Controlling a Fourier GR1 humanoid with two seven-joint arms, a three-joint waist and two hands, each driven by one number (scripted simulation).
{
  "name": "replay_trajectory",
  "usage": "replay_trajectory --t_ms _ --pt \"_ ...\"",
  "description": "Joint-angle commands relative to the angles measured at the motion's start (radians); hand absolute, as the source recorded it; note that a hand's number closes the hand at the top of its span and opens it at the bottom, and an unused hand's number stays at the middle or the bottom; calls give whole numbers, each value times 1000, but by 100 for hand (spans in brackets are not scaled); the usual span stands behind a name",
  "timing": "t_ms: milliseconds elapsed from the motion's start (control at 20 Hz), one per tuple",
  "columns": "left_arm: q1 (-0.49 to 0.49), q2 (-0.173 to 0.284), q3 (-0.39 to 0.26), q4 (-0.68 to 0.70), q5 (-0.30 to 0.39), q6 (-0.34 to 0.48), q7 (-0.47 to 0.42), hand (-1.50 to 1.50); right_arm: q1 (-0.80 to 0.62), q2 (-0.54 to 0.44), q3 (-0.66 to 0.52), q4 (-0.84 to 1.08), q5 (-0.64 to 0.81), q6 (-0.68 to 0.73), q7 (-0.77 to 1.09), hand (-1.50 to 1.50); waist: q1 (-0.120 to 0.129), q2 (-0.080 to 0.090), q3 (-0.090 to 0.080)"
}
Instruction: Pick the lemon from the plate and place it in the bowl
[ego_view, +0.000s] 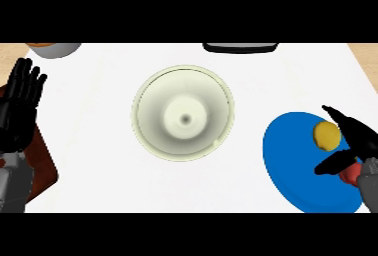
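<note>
The blue plate (295, 170) lies nearest, right of the bowl (184, 113) and apart from it, its near rim close to the tabletop's (103, 165) front edge. On the plate's right part sits the lemon (327, 135), and a small red thing (349, 174) shows just nearer than it. The right robot hand (353, 142) is over the plate, fingers spread past the lemon's right side and thumb nearer than it, not closed on it; contact cannot be told. A strip of bare white tabletop runs between plate and bowl. Left of the bowl, well apart, the left robot hand (18, 107) rests spread, fingers up, at the tabletop's left edge. Beyond the bowl, a grey pot (55, 48) and a dark object (241, 47) are cut off at the far edge.
</note>
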Motion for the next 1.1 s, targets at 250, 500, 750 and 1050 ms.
replay_trajectory --t_ms 250,500,750,1050 --pt "-47 -26 -2 30 -21 2 8 0 -9 0 -32 118 67 -45 -72 -150 -3 0 0" --pt "16 -30 10 -9 -21 -10 -12 0 -71 -12 -41 208 111 -158 -191 150 2 0 0" --pt "-64 -15 18 33 -37 0 16 0 -28 23 -23 169 151 -197 -199 150 -3 0 0" --pt "50 5 62 -4 -5 -31 0 0 331 53 0 -167 200 -173 14 150 -72 -19 -5"
